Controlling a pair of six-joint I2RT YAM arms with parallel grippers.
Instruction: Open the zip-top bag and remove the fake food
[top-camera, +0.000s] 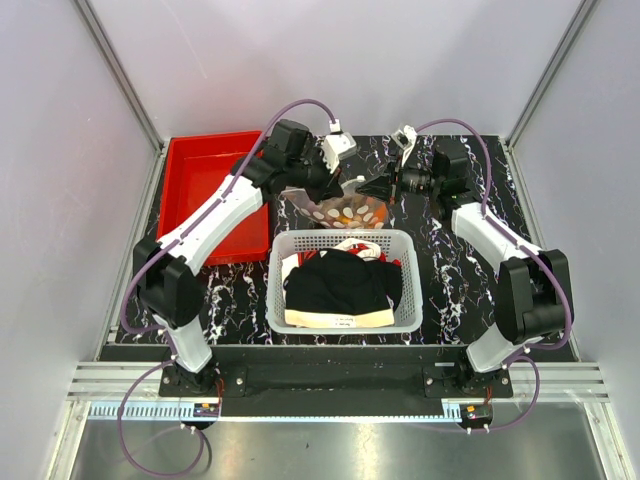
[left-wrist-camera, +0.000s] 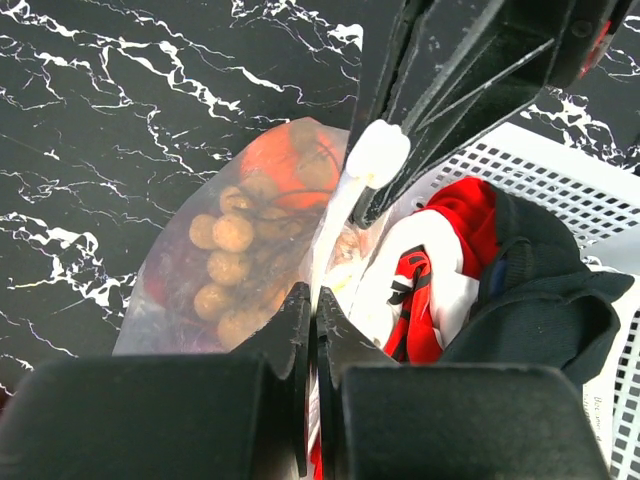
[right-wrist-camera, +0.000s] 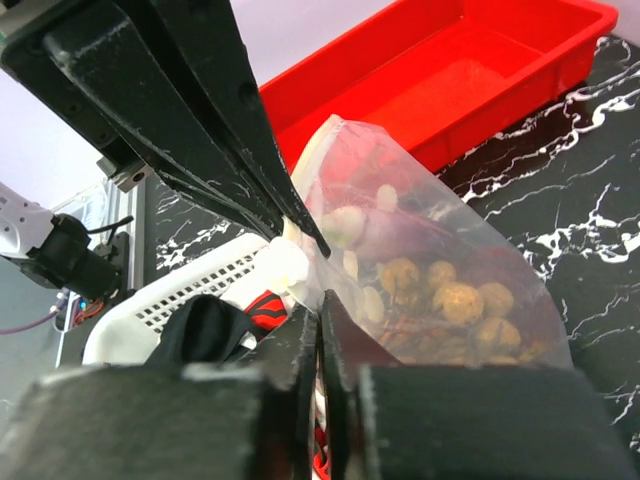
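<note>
zip-top bag (right-wrist-camera: 455, 215) clear | fake food (right-wrist-camera: 462, 300) tan, orange | bin (top-camera: 200, 175) red | table (top-camera: 445, 290) black, white-veined | basket (top-camera: 412, 295) white

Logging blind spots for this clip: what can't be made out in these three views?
- Whether the zip-top bag is open: tiny in the top view, edge-on between the jaws in both wrist views.
- Fake food low in the bag: left wrist view, behind its own jaws.
- White basket bottom: clothes cover it.

No text, brand, number or sign can be read: a small dark mark on the pale hem of the black garment (top-camera: 335, 280) in the white mesh basket (top-camera: 277, 300), and faint grey print on a pale tag (left-wrist-camera: 603, 412), are both too small to make out.
</note>
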